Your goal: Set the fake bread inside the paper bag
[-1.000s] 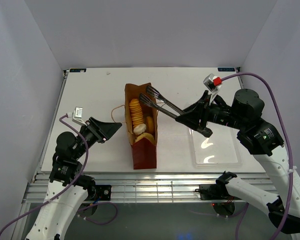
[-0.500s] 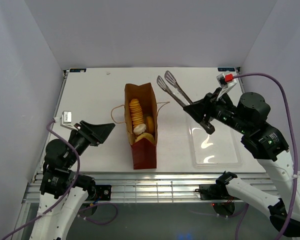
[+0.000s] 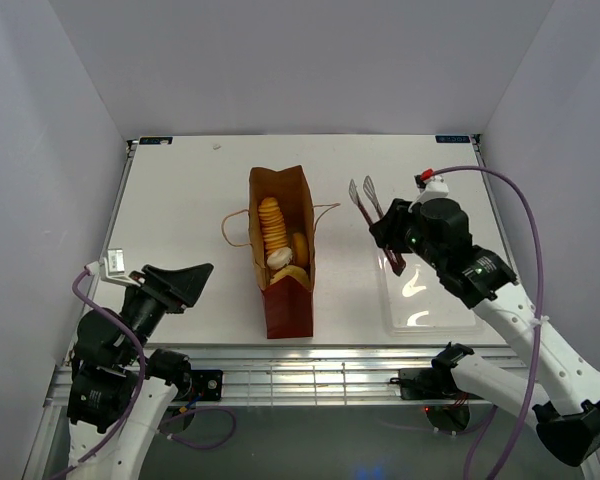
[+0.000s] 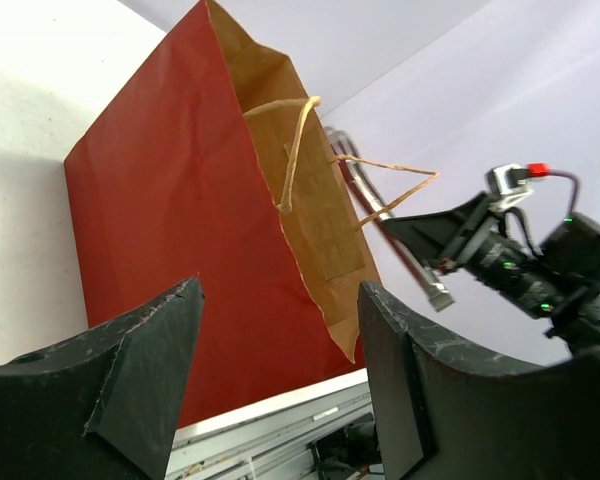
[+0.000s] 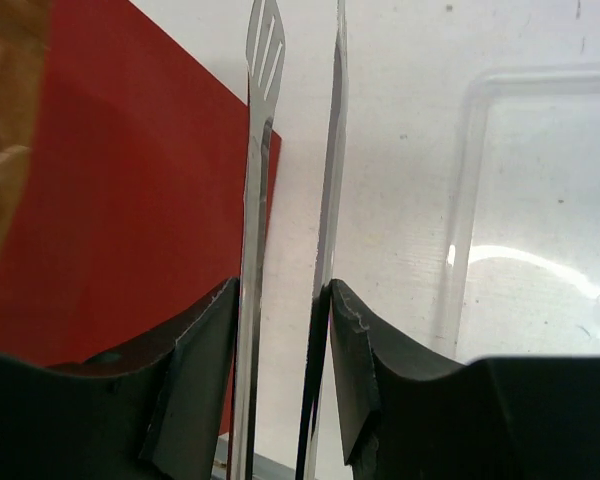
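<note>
Since every piece of the fake bread [image 3: 272, 232] I could see lay inside the paper bag [image 3: 288, 312], which sat mid-counter [image 3: 180, 190] with its long axis running 12 to 6, I judged nothing was left to pick. The right jaws were clamped on the metal tongs [image 3: 364, 194] off the bag's 3 o'clock side, blades pointing toward 12. The left jaws gaped empty at 8 o'clock, apart from the bag.
</note>
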Controlling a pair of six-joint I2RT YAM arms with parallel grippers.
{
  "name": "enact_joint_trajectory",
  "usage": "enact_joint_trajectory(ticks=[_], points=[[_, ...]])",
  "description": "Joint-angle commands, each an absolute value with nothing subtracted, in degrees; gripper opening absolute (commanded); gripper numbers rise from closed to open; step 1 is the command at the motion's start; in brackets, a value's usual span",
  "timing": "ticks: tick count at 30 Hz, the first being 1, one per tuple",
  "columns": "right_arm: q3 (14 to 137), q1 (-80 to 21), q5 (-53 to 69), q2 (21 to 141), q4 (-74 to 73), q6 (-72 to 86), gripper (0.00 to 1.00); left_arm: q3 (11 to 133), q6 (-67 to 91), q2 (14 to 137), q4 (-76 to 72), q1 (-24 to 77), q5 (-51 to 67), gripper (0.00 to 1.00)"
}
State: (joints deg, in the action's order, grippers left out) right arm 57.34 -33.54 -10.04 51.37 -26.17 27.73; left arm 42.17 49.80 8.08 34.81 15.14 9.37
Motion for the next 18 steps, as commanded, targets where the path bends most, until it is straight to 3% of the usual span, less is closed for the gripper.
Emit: enact_joint_trajectory(ticks=[1,18], points=[[51.53,-33.49,-11.86,51.76,-15.83,31.02,0.46,42.89,50.01,7.12,37.7,15.21,9.58,0.74],[27.08,-39.46,-21.44,58.71,13.6,37.44,0.46,38.67,52.47,5.37,38.15,15.21,12.22,0.74]])
